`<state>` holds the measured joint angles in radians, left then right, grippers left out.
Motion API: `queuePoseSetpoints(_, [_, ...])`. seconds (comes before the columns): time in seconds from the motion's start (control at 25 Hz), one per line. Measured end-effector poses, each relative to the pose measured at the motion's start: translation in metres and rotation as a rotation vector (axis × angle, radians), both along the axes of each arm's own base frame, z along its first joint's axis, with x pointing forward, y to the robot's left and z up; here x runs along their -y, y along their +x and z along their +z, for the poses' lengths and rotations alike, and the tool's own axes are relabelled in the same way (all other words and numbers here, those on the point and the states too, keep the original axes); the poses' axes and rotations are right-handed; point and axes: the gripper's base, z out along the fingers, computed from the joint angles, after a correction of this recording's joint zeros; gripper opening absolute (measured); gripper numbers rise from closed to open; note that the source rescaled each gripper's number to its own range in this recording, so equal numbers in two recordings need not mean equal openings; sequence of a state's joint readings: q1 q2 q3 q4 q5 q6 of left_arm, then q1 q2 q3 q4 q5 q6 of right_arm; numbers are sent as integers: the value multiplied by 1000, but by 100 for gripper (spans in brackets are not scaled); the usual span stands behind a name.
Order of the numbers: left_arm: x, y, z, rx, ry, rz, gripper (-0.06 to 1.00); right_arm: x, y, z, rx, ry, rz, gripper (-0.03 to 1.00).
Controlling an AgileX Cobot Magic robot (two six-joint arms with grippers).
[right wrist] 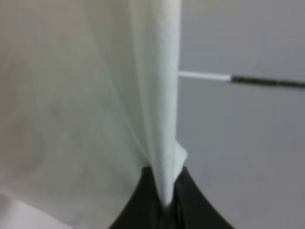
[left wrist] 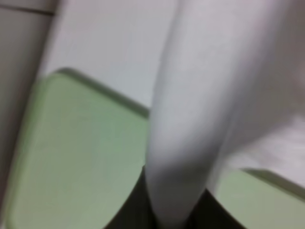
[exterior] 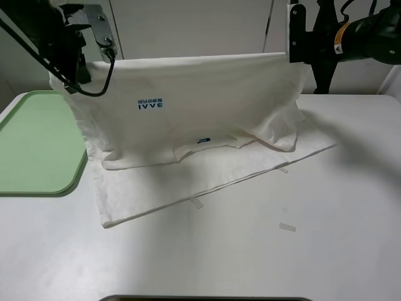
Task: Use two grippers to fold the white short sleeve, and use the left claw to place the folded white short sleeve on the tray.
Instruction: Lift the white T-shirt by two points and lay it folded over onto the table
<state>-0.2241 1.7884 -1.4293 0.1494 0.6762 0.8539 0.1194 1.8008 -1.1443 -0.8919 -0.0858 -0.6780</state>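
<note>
While gripped at two corners and raised off the table, stage: mid-fold of the white short sleeve [exterior: 188, 119]; judged early, no finished fold visible.
Left claw [left wrist: 175, 220]: clamped on the left corner of the raised edge, above the tray's right rim.
Right claw [right wrist: 164, 205]: clamped on the right corner of the same edge, at the far right.
Raised edge: stretched nearly level between both claws at the far side; cloth hanging from it like a curtain.
Resting part: collar [exterior: 207, 147], blue neck label [exterior: 203, 140] and lower layer lying on the table [exterior: 294, 269], spread toward the near left.
Blue chest lettering [exterior: 150, 104]: on the hanging panel, left of centre.
Sleeve on the right side [exterior: 282, 128]: drooping below the right claw, bunched onto the resting layer.
Done: edge picked up and tensioned.
Left to do: lay the raised edge over, complete further folds as needed, release the right claw, carry with the left claw to the tray [exterior: 31, 144].
Tray: left of the garment, just beside its left border; nothing seen lying on it.
Open room: broad table surface near and right; only small tape strips [exterior: 287, 227] there, one apart from the cloth, two at its near border.
Limit: wall [exterior: 188, 25] close behind both claws at the far side.
Caution, judged: slack left border likely to drag over the tray rim during lay-down.
</note>
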Motion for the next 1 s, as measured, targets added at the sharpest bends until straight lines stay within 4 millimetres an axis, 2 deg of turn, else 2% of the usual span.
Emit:
queuePoseSetpoints(0.2, [5,-21,-22,-197,-5,-189,2,-3,0,-5,14,-165,97,0])
queuePoseSetpoints(0.4, [10,-40,-45,-317,-49,-334,2,1,4,-30,-77,-240,85,0])
queuePoseSetpoints(0.52, [12,-53,-63,-376,-70,-403,2,2,4,-37,-106,-254,73,0])
queuePoseSetpoints(0.6, [13,-60,-71,-400,-76,-431,2,5,3,-55,-174,-289,59,0])
queuePoseSetpoints(0.72, [20,-70,-80,-427,-63,-490,2,10,-8,-78,-262,-365,87,0])
queuePoseSetpoints(1.0, [32,-85,-94,-451,-34,-563,2,14,-27,-100,-353,-453,147,0])
